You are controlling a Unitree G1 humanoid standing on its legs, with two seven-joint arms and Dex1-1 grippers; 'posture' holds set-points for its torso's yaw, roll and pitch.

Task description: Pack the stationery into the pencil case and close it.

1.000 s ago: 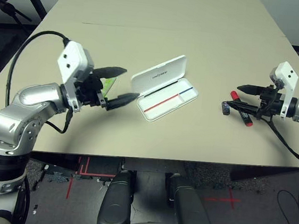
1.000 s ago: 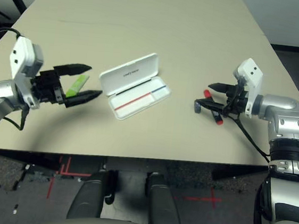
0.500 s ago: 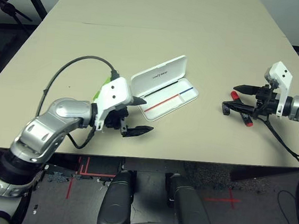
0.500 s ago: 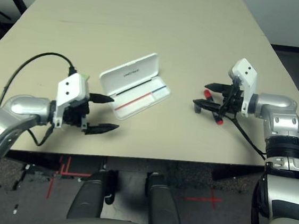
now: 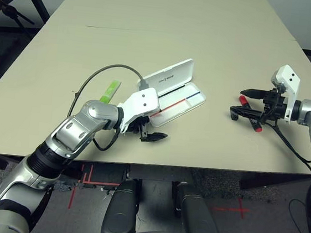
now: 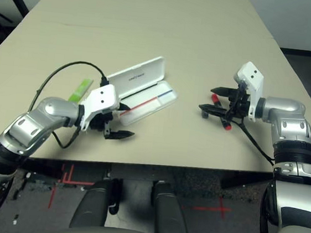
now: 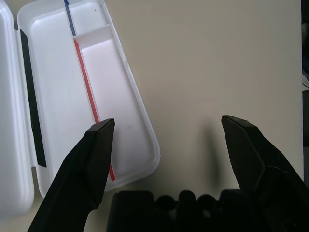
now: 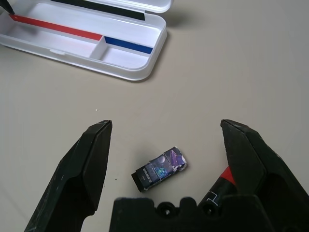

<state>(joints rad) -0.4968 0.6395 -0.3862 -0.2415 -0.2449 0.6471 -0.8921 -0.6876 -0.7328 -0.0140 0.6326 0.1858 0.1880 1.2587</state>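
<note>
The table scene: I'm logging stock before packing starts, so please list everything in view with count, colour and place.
White flat hinged plastic pencil case: one, open, empty, table centre.
Flat lime-green rectangular bar: one, on the table left of the case.
Black marker with red ends: one, on the table at the right gripper.
Small dark grey-purple block: one, beside the marker, between the right gripper's fingers.
Beige table: one.
Left gripper: black, open, at the case's near end.
Right gripper: black, open, over marker and block.
</note>
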